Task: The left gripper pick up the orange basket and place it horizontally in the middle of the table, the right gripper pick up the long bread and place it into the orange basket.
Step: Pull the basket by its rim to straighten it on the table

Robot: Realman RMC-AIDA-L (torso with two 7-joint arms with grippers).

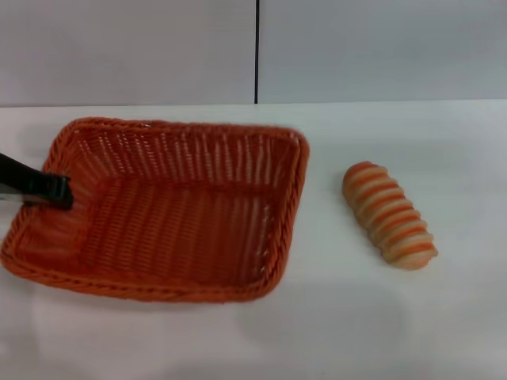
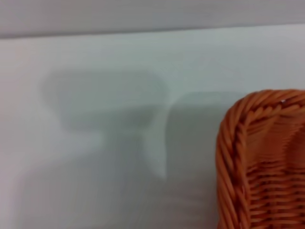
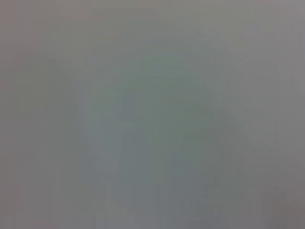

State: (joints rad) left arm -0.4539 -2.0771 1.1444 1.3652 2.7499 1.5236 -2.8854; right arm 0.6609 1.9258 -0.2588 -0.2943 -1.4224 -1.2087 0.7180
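Orange basket left rim under left gripper, finger spread unclear, long bread apart.

Only the left claw shows of the robot: a slim, flat black bar coming in from the picture's edge, ending in a blunt, squared dark tip with a faint sheen along its upper side.

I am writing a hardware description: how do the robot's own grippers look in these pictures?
Only the left gripper shows: a slim black bar with a flat dark tip, entering at the head view's left edge. No cables or markings are visible. The right gripper is not in view.
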